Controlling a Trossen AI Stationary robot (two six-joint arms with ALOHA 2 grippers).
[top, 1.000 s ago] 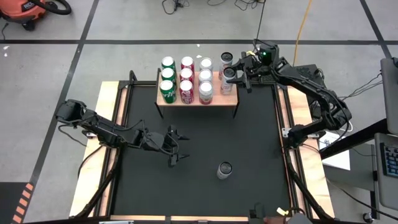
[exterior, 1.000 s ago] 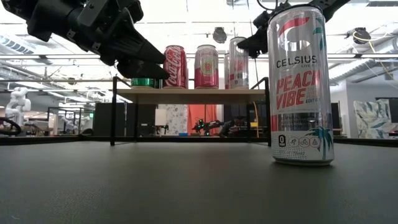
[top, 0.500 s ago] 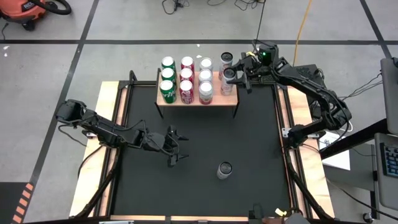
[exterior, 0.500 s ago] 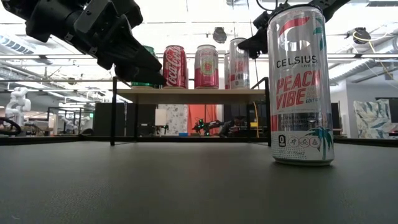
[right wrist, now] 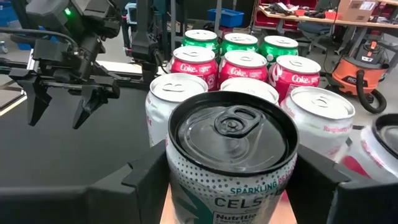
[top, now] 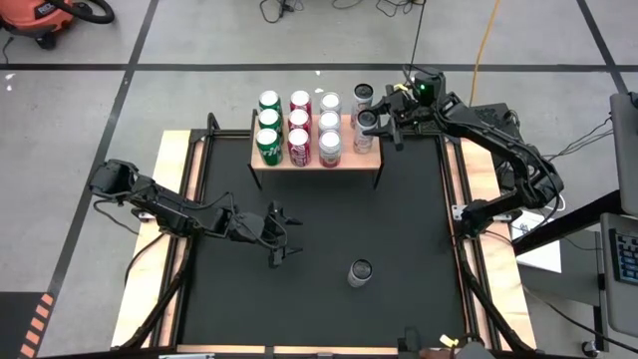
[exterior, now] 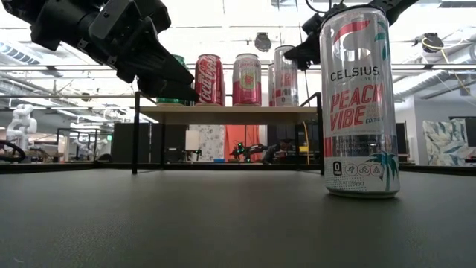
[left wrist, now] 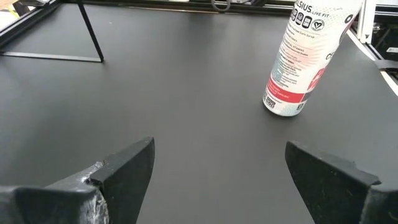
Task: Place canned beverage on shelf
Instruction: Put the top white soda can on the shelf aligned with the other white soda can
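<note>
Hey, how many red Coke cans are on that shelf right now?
3. All stand in one row across the shelf, between the green cans and the white ones: one at the back, one in the middle, one at the front. None seems hidden.

The tall can (exterior: 360,100) standing on the black mat reads "CELSIUS", "PEACH VIBE" and a "0" low on its side — its back shows "LIVE FIT". On the shelf (exterior: 227,113), red cans (right wrist: 244,67) read "Coke"; the can (right wrist: 231,168) between the right gripper's fingers shows "SPARKLING" and "CELS".
</note>
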